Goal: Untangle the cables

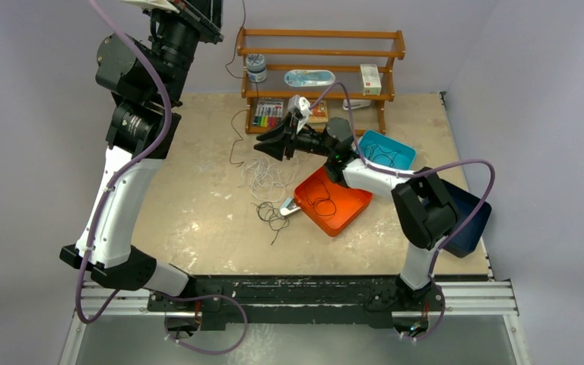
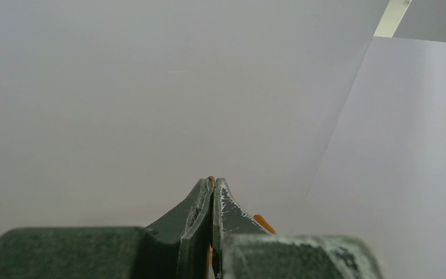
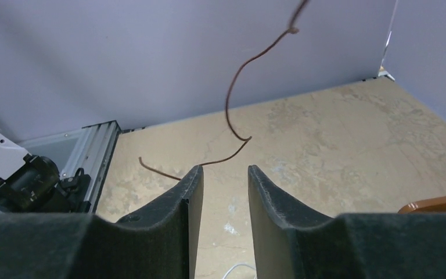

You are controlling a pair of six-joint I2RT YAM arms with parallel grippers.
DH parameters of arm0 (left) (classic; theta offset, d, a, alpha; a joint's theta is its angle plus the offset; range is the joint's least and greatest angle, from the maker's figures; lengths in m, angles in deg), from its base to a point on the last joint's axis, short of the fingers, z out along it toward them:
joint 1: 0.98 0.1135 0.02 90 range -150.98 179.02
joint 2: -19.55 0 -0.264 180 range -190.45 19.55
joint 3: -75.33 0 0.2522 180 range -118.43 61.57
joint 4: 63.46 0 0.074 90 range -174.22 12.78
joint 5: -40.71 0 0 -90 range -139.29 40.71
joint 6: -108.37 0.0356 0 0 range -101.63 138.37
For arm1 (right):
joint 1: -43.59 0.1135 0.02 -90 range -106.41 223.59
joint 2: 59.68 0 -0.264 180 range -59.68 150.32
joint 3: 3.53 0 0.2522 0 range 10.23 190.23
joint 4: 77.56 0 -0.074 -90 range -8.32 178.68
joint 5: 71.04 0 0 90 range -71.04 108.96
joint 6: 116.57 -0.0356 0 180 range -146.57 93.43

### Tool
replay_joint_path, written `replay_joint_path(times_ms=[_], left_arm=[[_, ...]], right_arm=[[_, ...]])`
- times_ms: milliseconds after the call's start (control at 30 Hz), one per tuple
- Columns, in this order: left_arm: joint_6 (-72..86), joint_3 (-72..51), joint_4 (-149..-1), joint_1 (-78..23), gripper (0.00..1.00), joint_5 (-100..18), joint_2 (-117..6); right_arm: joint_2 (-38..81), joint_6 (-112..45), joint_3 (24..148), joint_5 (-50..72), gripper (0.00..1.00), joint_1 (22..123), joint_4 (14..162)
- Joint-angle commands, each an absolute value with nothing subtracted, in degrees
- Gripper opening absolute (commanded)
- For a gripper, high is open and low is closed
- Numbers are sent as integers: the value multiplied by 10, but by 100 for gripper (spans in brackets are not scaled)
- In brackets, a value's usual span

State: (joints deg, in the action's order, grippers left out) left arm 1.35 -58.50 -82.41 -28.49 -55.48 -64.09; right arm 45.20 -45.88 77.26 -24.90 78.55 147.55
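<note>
We could not read any words or numbers. On the wooden shelf point(image 1: 319, 34) the white box point(image 1: 370, 78) had a small red mark, but it was too tiny to read. The flat blue and white pack point(image 1: 309, 77) and the little jar point(image 1: 256, 68) had some print on them, and it was just a blur. The pack of coloured pens point(image 1: 268, 114) showed only colours. In both wrist views we saw no writing at all.
</note>
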Motion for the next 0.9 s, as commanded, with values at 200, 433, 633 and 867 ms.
replay_joint_path(times_ms=[200, 433, 633, 867], left_arm=[[12, -580, -799, -287, 0, -549, -620], [12, -580, -800, -287, 0, -549, -620], [11, -577, -803, -287, 0, -550, -621], [12, -574, -801, -287, 0, -551, -619]], right_arm=[[453, -470, 815, -272, 60, 788, 1523], [467, -463, 836, -280, 51, 794, 1504], [455, -458, 818, -257, 7, 793, 1496], [417, -437, 778, -226, 0, 794, 1481]])
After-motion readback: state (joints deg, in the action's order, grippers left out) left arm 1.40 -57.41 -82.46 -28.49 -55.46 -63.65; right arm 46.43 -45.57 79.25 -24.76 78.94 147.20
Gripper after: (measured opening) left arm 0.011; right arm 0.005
